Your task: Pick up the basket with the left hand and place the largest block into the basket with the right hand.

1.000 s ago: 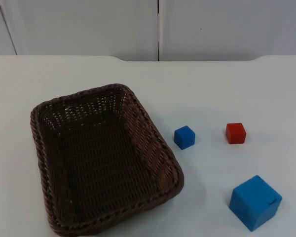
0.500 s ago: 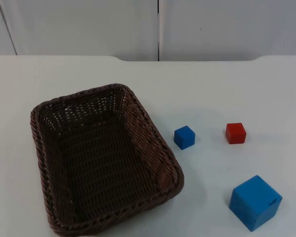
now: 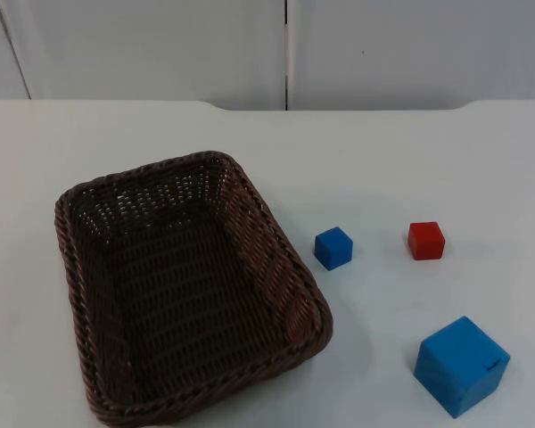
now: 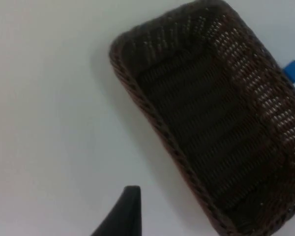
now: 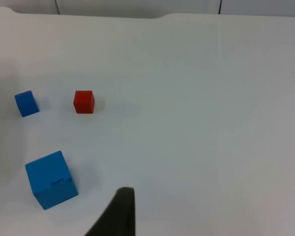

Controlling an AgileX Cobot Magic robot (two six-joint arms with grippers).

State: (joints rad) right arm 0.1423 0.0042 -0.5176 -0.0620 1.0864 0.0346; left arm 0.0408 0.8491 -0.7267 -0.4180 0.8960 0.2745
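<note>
A dark brown wicker basket (image 3: 260, 260) sits empty on the white table at the left. The largest block, a big blue cube (image 3: 461, 366), rests at the front right. A small blue cube (image 3: 333, 248) and a small red cube (image 3: 425, 240) lie between them, farther back. My left gripper (image 4: 120, 216) hovers high over bare table beside the basket (image 4: 153, 123), apart from its rim. My right gripper (image 5: 115, 216) hangs high above the table, off to the side of the big blue cube (image 5: 51, 179), touching nothing.
The grey partition wall (image 3: 285, 49) closes off the table at the back. In the right wrist view the small blue cube (image 5: 26, 103) and the red cube (image 5: 83, 101) lie beyond the big one. Bare white table surrounds the blocks.
</note>
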